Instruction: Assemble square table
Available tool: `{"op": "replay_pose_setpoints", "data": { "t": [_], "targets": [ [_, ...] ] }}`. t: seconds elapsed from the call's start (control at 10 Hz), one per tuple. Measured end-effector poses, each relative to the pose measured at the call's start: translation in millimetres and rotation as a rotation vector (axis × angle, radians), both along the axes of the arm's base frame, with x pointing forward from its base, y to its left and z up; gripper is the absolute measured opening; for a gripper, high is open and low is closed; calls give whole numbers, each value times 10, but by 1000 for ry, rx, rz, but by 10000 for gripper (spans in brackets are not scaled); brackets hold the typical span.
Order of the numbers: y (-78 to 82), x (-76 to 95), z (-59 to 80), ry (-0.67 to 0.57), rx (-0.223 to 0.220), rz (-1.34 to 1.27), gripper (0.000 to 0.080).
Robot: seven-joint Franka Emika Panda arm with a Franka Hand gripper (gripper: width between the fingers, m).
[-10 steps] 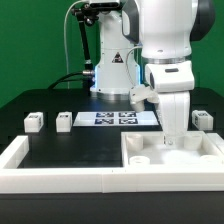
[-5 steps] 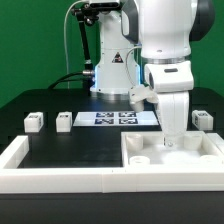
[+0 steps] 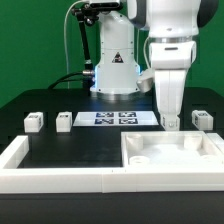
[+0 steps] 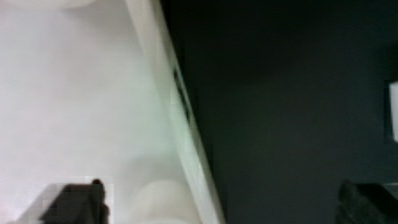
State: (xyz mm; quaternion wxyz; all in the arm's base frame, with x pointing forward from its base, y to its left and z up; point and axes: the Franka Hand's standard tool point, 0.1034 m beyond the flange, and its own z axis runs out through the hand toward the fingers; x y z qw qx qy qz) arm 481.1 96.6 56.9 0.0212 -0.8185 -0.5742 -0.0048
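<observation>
The white square tabletop (image 3: 176,156) lies at the front on the exterior view's right, tucked into the corner of the white rail. My gripper (image 3: 170,122) hangs just above its far edge, open and holding nothing. Small white legs stand on the black table: two on the exterior view's left (image 3: 34,121) (image 3: 64,119) and two on the right (image 3: 203,118). In the wrist view the tabletop (image 4: 80,100) fills one side and the black table the other. The gripper (image 4: 222,205) has dark fingertips (image 4: 71,203) set wide apart, with a rounded white bump (image 4: 171,200) between them.
The marker board (image 3: 118,118) lies flat in the middle of the table, in front of the robot base (image 3: 112,70). The white rail (image 3: 22,158) borders the left and front of the black surface. A white piece (image 4: 391,110) shows at the wrist view's edge.
The gripper has lifted off the tabletop and shifted slightly toward the exterior view's right. Its jaws have spread wider.
</observation>
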Motion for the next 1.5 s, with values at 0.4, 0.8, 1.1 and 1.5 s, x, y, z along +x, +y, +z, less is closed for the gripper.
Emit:
{"op": "replay_pose_setpoints", "data": {
  "t": [0.4, 0.8, 1.1, 1.5],
  "targets": [
    [50, 0, 18, 20, -8, -137, 649],
    [126, -123, -6, 24, -11, -503, 649],
    [347, -326, -48, 52, -23, -816, 649],
    [659, -488, -76, 91, -23, -1107, 649]
  ]
}}
